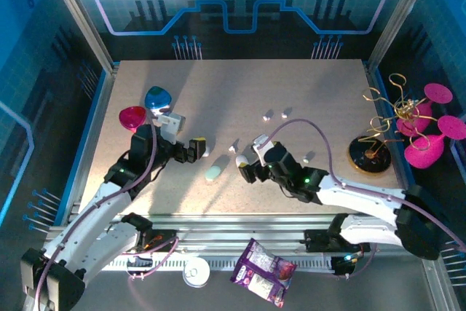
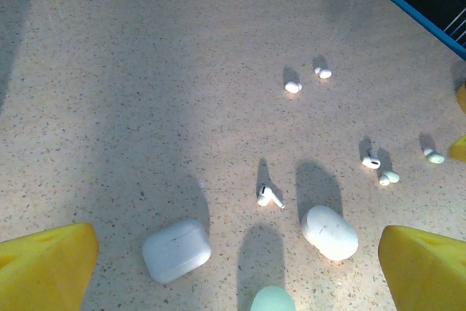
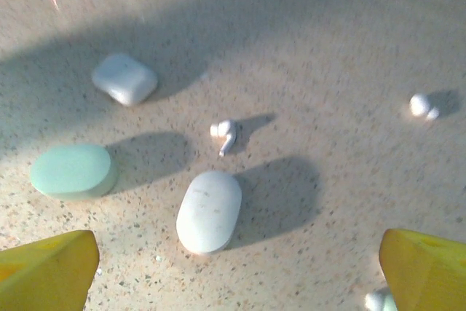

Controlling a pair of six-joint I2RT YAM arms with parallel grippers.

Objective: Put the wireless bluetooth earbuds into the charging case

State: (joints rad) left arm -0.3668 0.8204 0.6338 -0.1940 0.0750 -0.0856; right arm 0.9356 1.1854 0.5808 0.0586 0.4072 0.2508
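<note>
Beige speckled table (image 1: 240, 85) is carrying every task item, and you are holding both tools over it without touching anything. Your left gripper (image 2: 237, 271) is hanging well above the surface with its yellow fingers (image 2: 44, 264) spread wide and nothing between them. Your right gripper (image 3: 237, 274) is standing the same way, jaws wide apart and pinching nothing. From above, the two tools are facing each other across the middle of the table, with the cases lying between them. Three cases are sitting there with lids down: a square white case (image 2: 176, 250), an oval white case (image 2: 330, 232) and a mint case (image 3: 73, 170), near one another but apart. Six earbuds (image 2: 323, 73) are lying loose on the bare surface, all outside the cases. One stemmed earbud (image 2: 270, 196) is resting between the square white case and the oval white case, touching neither. Two are sitting as a pair further out, towards the far edge. Three more are lying in a loose group to the right of the oval white case, near your right gripper. A wire stand (image 1: 368, 156) with pink discs is standing at the table's right edge, well apart from the earbuds.
</note>
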